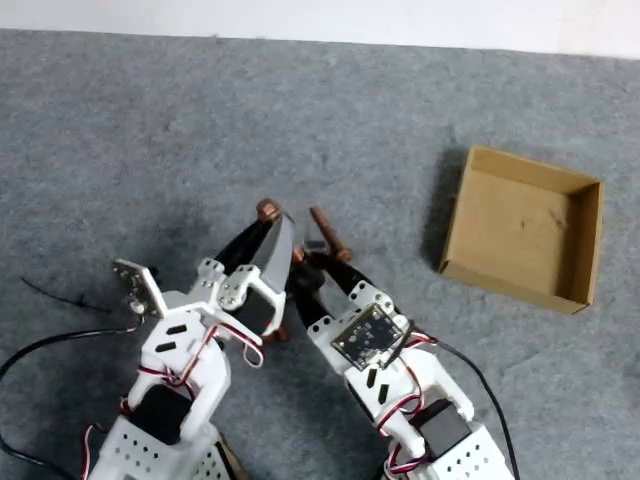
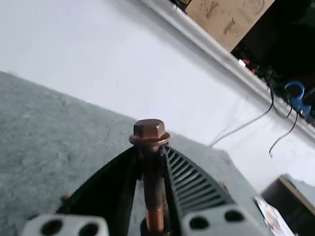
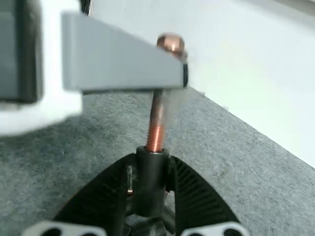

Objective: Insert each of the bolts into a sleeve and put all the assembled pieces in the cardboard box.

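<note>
Bolt [image 2: 149, 167] standing in sleeve [image 3: 149, 182]!
And left gripper [image 2: 151, 147] clamps the bolt, right gripper [image 3: 150, 160] pinches the sleeve, box [image 1: 586, 240] off right.

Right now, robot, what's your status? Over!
Left end effector shut on bolt. Right end effector shut on sleeve, bolt tip at its mouth. Second bolt loose on carpet, on the cardboard box side.

The bolt [image 2: 149, 133] is shiny copper-brown, the sleeve [image 3: 149, 178] black, the cardboard box [image 1: 588, 245] plain tan, the carpet [image 1: 200, 130] mottled grey, the wall [image 1: 300, 18] white; the left gripper [image 2: 150, 151] has black fingers [image 2: 194, 184], one ribbed
</note>
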